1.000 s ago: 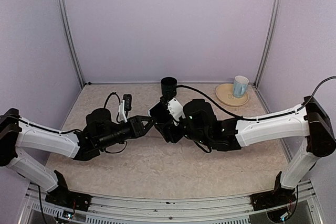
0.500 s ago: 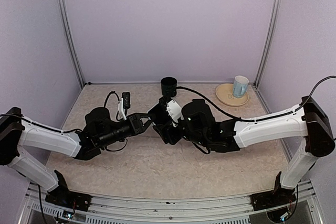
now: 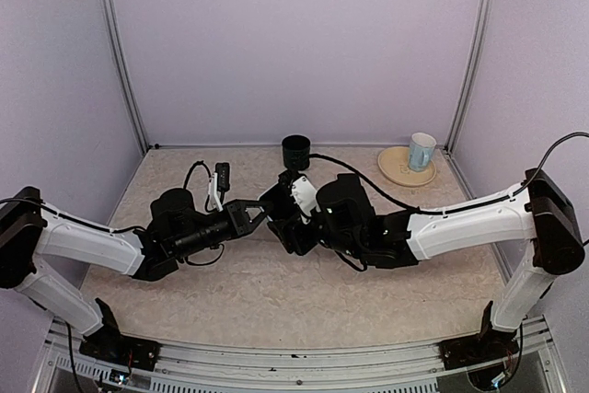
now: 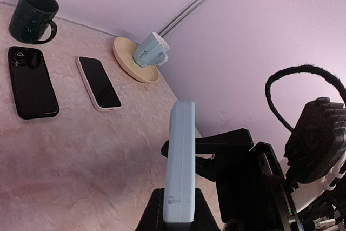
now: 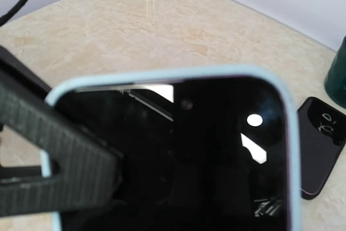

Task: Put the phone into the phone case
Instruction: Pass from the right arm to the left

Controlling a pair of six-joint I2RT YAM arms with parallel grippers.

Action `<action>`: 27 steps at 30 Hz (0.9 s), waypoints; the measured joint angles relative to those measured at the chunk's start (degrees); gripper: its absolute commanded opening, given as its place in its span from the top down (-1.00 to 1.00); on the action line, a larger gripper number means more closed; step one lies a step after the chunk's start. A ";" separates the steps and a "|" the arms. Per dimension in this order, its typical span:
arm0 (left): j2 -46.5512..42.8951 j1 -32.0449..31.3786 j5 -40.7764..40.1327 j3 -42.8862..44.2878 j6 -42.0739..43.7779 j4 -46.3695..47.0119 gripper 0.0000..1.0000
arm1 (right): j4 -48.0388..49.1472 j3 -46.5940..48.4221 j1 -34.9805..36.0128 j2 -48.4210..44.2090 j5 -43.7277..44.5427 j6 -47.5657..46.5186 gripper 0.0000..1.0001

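A phone (image 5: 178, 150) with a black screen sits in a light blue case (image 4: 180, 155). My left gripper (image 4: 178, 201) is shut on the case's lower end and holds it edge-up above the table. My right gripper (image 4: 208, 155) has its black fingers wide apart against the phone's screen side. The screen fills the right wrist view, where the right fingers do not show and a left finger (image 5: 54, 155) crosses the left. In the top view the left gripper (image 3: 256, 215) and the right gripper (image 3: 281, 218) meet at the table's middle.
On the table behind lie a black phone case (image 4: 32, 82) and a pale-cased phone (image 4: 99, 82). A dark green mug (image 4: 32, 8) stands at the back. A light blue cup (image 3: 421, 150) rests on a beige plate (image 3: 396, 168) at the back right.
The right arm has barely moved. The left arm has hardly moved.
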 measured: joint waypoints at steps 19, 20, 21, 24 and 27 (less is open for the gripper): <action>-5.57 4.59 4.81 0.09 2.45 -9.66 1.00 | 1.95 -7.34 -2.43 -13.99 -13.68 0.28 -0.99; -6.36 4.98 5.70 0.11 2.73 -10.01 1.00 | 1.38 -7.82 -3.28 -15.43 -16.22 0.33 -0.99; -6.91 5.33 6.54 0.11 2.89 -10.29 1.00 | 1.14 -8.37 -4.17 -16.57 -18.34 0.37 -0.99; -8.68 6.71 10.25 0.11 3.17 -11.02 1.00 | 0.57 -11.30 -7.76 -20.15 -26.34 0.90 -0.96; -10.03 7.82 14.29 0.17 3.32 -11.43 1.00 | 0.42 -15.56 -11.87 -23.02 -35.21 1.84 -0.94</action>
